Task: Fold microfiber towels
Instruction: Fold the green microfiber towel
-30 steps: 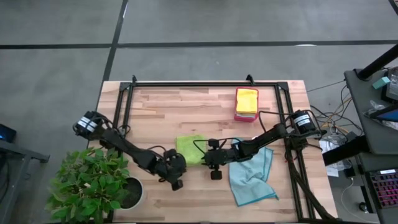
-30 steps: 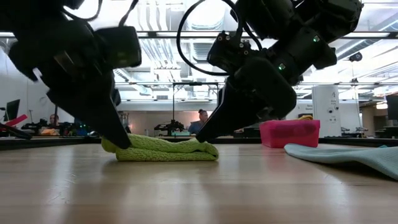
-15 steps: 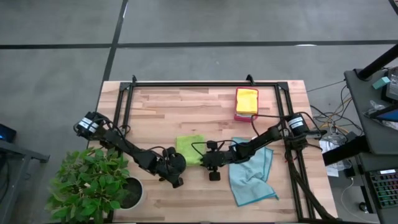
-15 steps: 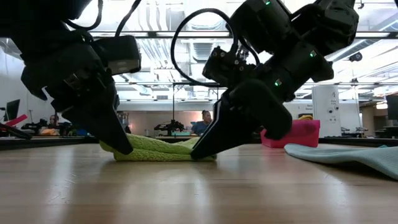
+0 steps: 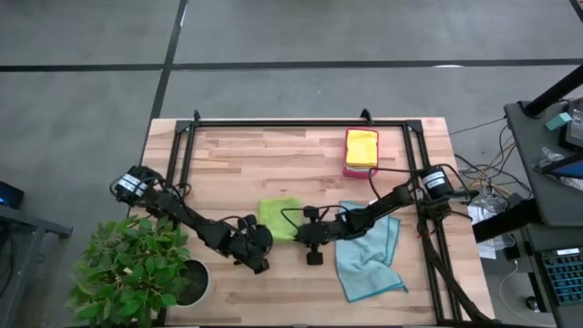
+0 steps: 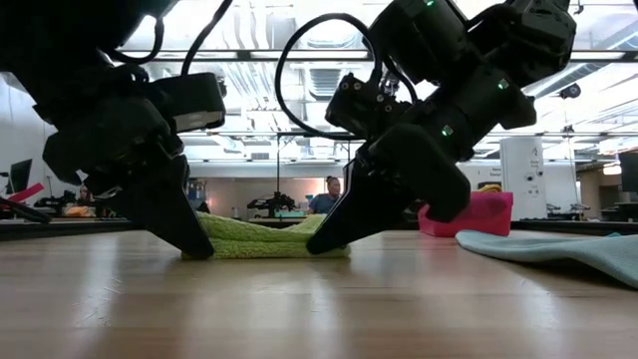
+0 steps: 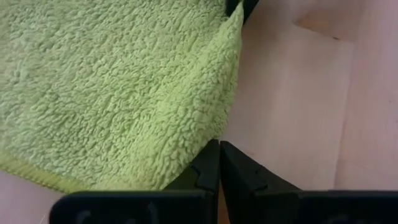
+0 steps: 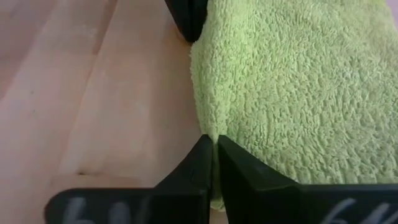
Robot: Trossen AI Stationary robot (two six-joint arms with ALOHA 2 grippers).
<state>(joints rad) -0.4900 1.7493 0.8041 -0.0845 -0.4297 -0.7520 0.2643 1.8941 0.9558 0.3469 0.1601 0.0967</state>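
The lime green towel (image 5: pixel 279 218) lies folded near the front middle of the desk (image 5: pixel 273 155), a thick, nubbly pad of soft pile with a rounded fold along one side. The left pincer (image 6: pixel 194 244) is pressed down at its near left corner, fingers closed tight together on the towel's edge; the right pincer (image 6: pixel 317 242) does the same at the near right corner, closed on the edge there.

A judgement: each grip looks shallow, so a quick lift could let the fleecy edge slip free or catch only the top layer, opening the fold crooked.

A light blue towel (image 5: pixel 369 255) sprawls rumpled just beside, under the right arm, and could be dragged along. Farther back, a yellow towel (image 5: pixel 362 146) sits folded on a pink tray (image 5: pixel 357 170). A potted plant (image 5: pixel 137 269) stands on the desk's front left corner.
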